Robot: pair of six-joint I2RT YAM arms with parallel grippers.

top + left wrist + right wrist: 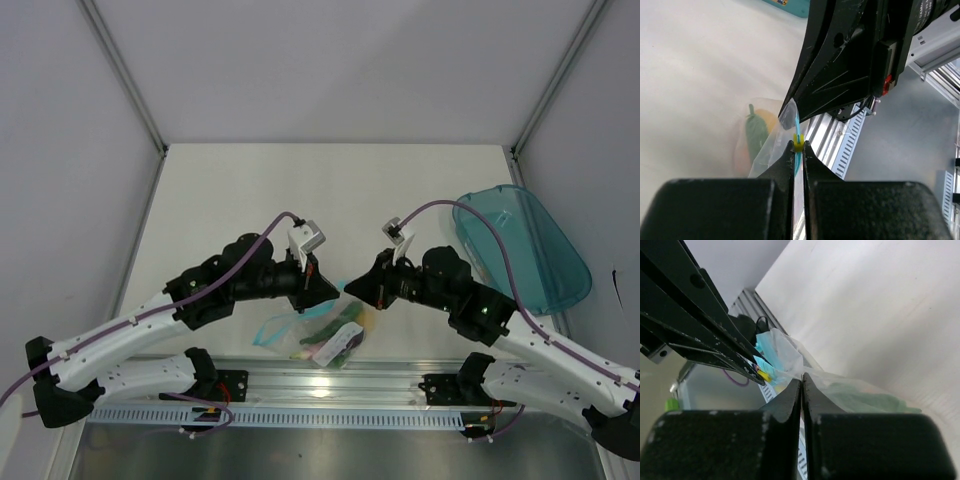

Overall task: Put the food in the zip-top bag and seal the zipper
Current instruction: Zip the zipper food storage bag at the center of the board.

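The clear zip-top bag hangs near the table's front edge with the food inside it. Green and yellow pieces show through the plastic. My left gripper is shut on the light blue zipper at its small yellow slider. My right gripper meets it tip to tip and is shut on the bag's top edge beside the slider. Green food shows blurred behind the right fingers. The eggplant and the egg cannot be made out.
A translucent teal oval tray lies at the right edge of the table. The aluminium rail with the arm bases runs along the near edge, just below the bag. Grey walls close in the back and both sides.
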